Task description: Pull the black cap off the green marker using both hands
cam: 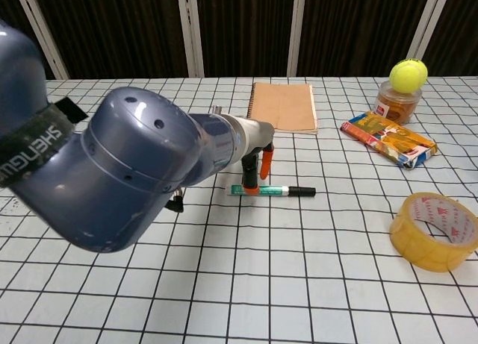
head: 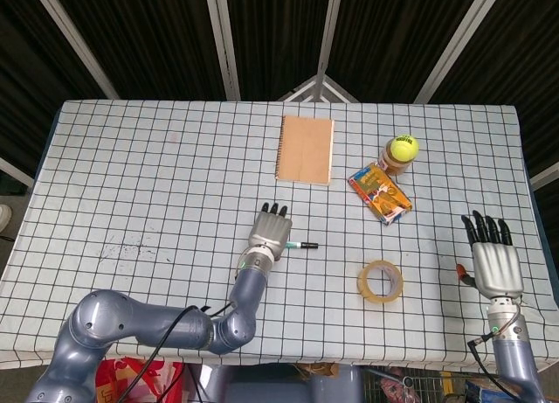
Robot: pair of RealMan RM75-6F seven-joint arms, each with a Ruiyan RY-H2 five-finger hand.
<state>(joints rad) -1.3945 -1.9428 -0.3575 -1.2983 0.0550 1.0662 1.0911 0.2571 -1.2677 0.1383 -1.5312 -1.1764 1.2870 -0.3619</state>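
**Now: left hand down over green marker, cap on**

Biggest first: table [head: 131, 176] w/ white black-grid cloth fills both views. Left arm [cam: 127, 180] takes up the near-left of the chest view, its grey shell running right twd the table centre.

Notebook [head: 306, 149], tan cover, lies flat at far centre. Snack packet [head: 380, 193], orange/blue, lies right of it, angled. Just beyond the packet stands a jar [cam: 396, 101] w/ a yellow tennis ball [head: 403, 146] sitting on top. Tape roll [head: 380, 281], yellow, lies flat near right, well apart from the packet.

Left hand [head: 269, 232] sits at table centre, back up in the head view, fingers [head: 274, 211] pointing far and close together. From the chest view, orange-tipped fingertips [cam: 251, 186] come down onto the marker's left part; whether they actually clamp it – cannot tell.

Right hand [head: 495, 261] is at the near-right table edge, well apart from everything, palm-side down, fingers spread, holding nothing.

Green marker [cam: 260, 189] lies flat on the cloth at centre, left-right, partly under the left hand in the head view. Black cap [cam: 302, 191] is on its right end, poking out right of the hand, untouched.
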